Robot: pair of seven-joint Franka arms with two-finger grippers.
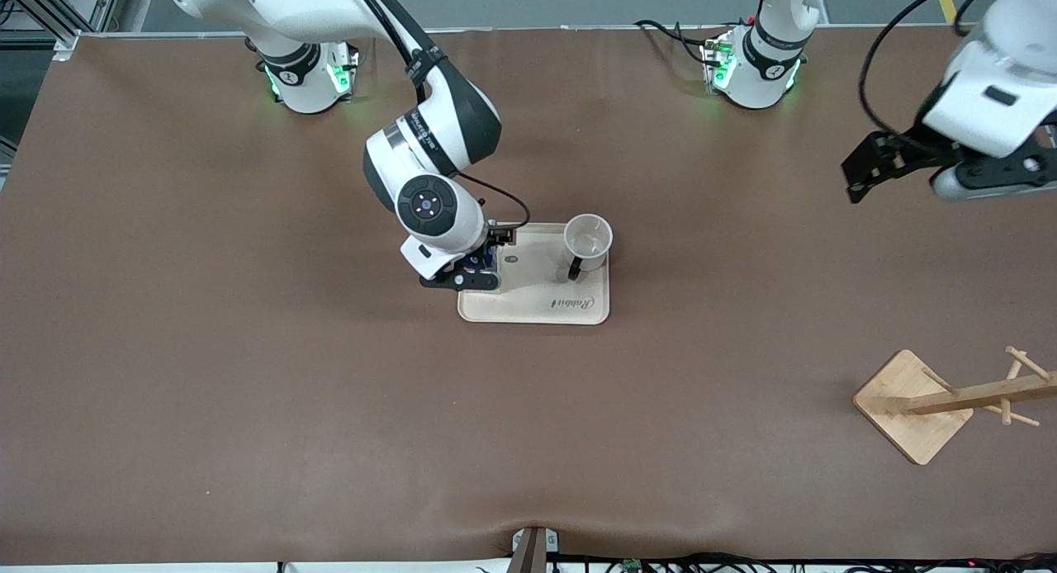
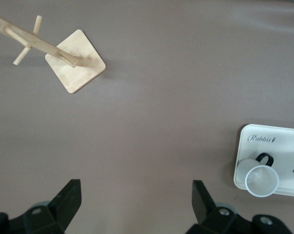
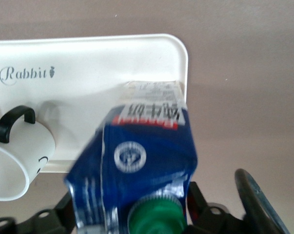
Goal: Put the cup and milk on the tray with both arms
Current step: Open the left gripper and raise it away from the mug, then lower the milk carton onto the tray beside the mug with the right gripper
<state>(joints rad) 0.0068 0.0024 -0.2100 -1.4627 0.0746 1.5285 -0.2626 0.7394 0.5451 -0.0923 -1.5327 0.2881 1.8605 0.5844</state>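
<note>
Bamboo peg rack (image 1: 912, 408) lowest in frame. Mid-frame: dark blue gable-top milk carton (image 3: 137, 156) on cream rectangular tray (image 1: 537, 309). Prob light, crushable, so grip flat sides. Right gripper (image 1: 477, 267) around it, fingers apart. Left gripper (image 1: 863, 172) moves over bare table at left arm's end, fingers apart.

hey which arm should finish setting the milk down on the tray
Right. Its end effector is already at the milk, which stands on the tray beside the cup. The left end effector is open and moving, up over bare table toward the left arm's end.
</note>
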